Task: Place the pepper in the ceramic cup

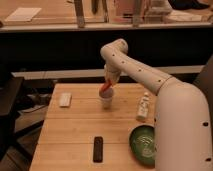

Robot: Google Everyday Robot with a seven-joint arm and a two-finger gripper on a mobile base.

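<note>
Gripper (107,86) hangs directly over ceramic cup (106,101); its grip cannot be made out. Pepper (105,87) at cup's 12 o'clock, lower end hidden behind rim.

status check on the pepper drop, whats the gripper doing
Gripper directly over the ceramic cup. Pepper at the cup's mouth, under the gripper. Nothing blocking; white bottle stands apart.

arm: white, smooth rounded shells w/ round joints | gripper (107,86): by cup, above table
</note>
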